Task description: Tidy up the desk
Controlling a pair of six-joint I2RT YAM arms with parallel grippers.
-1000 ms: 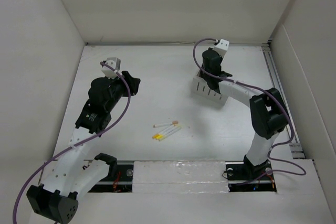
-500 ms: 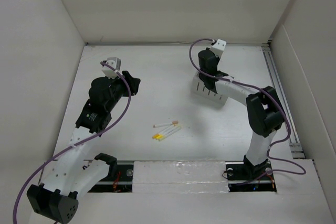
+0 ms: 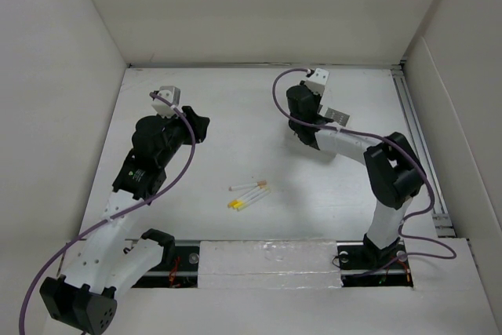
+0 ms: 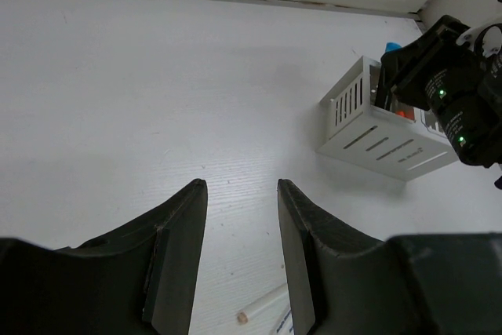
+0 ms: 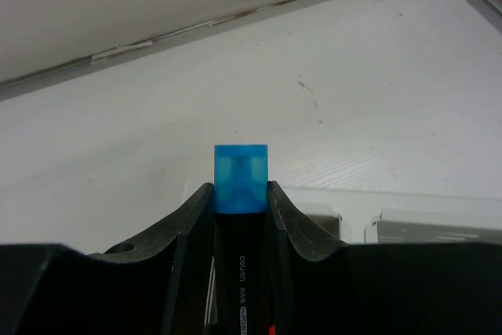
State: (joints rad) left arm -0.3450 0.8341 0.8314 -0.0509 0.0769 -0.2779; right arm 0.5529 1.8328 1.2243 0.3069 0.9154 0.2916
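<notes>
The desk point(image 3: 235, 107) is the flat white tabletop. My right gripper point(image 3: 300, 125) is shut on a black marker with a blue cap point(image 5: 241, 178), held upright over the white slotted organizer box point(image 4: 376, 132), which the arm mostly hides in the top view. The blue cap also shows in the left wrist view point(image 4: 392, 45). My left gripper point(image 3: 201, 126) is open and empty, hovering above the desk at the left; its fingers point(image 4: 184, 241) frame bare tabletop. Several pens and pencils point(image 3: 249, 194) lie loose at the desk's middle front.
White wall panels enclose the desk at the back and both sides. A metal rail point(image 3: 416, 127) runs along the right edge. A pencil end point(image 4: 263, 307) lies to the front and right of my left gripper. The organizer's rim point(image 5: 392, 213) shows beneath the right gripper.
My right wrist has swung leftward over the organizer box, covering more of it, still holding the marker. The left arm and the loose pens have not moved.
</notes>
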